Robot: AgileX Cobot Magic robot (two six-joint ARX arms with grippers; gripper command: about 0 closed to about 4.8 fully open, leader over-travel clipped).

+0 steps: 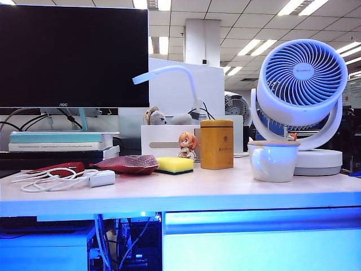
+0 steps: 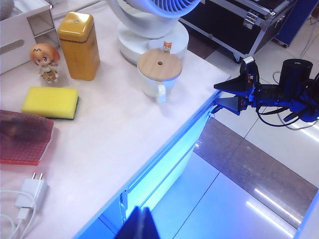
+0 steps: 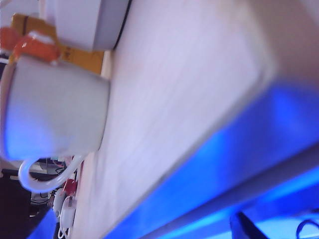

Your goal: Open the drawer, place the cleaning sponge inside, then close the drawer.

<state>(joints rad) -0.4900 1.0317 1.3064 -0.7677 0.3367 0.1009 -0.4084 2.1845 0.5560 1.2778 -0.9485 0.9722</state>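
Two grippers hang off the desk's front edge: the right gripper (image 2: pixel 224 94) spread wide near the lidded mug, the left gripper (image 2: pixel 142 224) clenched, holding nothing. On top, the cleaning sponge (image 2: pixel 51 102) lies between a red mesh pouch (image 2: pixel 22 137) and a figurine (image 2: pixel 46 62), with a yellow tin (image 2: pixel 79 46) and lidded mug (image 2: pixel 158 74) near.

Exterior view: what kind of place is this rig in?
Most likely an open-plan office or lab desk: a dark monitor, a white desk fan and a lidded mug sit on the pale tabletop, with grid ceiling panel lights receding behind.
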